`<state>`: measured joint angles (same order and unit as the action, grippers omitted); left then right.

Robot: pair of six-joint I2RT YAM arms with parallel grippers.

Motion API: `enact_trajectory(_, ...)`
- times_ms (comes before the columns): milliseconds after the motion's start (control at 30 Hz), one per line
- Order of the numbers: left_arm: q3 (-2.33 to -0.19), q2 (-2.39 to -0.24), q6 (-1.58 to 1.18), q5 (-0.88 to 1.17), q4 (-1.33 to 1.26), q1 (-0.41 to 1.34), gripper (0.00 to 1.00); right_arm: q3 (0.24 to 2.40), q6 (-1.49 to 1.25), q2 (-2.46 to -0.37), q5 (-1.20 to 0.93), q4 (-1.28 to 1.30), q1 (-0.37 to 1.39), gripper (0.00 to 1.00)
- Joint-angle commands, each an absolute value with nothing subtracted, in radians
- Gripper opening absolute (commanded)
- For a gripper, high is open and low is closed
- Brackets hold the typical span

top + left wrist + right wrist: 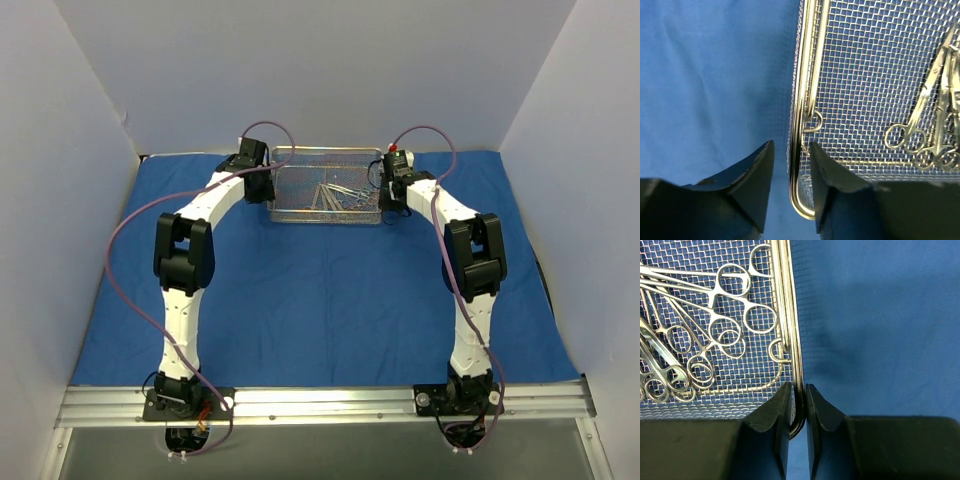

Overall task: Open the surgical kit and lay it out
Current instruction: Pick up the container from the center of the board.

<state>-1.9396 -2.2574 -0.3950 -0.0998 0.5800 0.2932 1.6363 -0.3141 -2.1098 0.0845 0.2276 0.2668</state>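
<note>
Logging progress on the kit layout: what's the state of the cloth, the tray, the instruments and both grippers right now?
Cloth: unfolded, spread flat.
Tray: upright on the cloth, uncovered.
Instruments: heaped in the tray, none laid out.
Left gripper: open, straddling the tray's left rim.
Right gripper: shut on the tray's right rim.

No text, label, brand, number or sign can be read in any view. The rectangular silver wire-mesh tray, the steel ring-handled instruments and the royal-blue cloth carry no legible marking.
</note>
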Motion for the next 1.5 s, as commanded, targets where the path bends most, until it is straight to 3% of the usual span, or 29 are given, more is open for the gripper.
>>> enact_trajectory(0, -1.999, -2.289, -0.377, -0.101, 0.578, 0.291, 0.43, 1.628, -0.270, -2.128, 0.104, 0.239, 0.272, 0.00)
enact_trajectory(133, -2.005, -2.301, -0.374, -0.091, 0.583, 0.291, 0.35, 1.628, -0.270, -2.129, 0.109, 0.233, 0.272, 0.00)
enact_trajectory(367, -2.023, -2.324, -0.359, -0.080, 0.591, 0.291, 0.03, 1.628, -0.273, -2.126, 0.126, 0.222, 0.275, 0.00)
enact_trajectory(967, -2.178, -2.411, -0.336, -0.043, 0.587, 0.334, 0.02, 1.586, -0.262, -2.088, 0.213, 0.198, 0.227, 0.00)
enact_trajectory(1467, -2.016, -2.132, -0.278, -0.156, 0.474, 0.313, 0.02, 1.526, -0.270, -1.907, 0.262, 0.132, 0.265, 0.00)
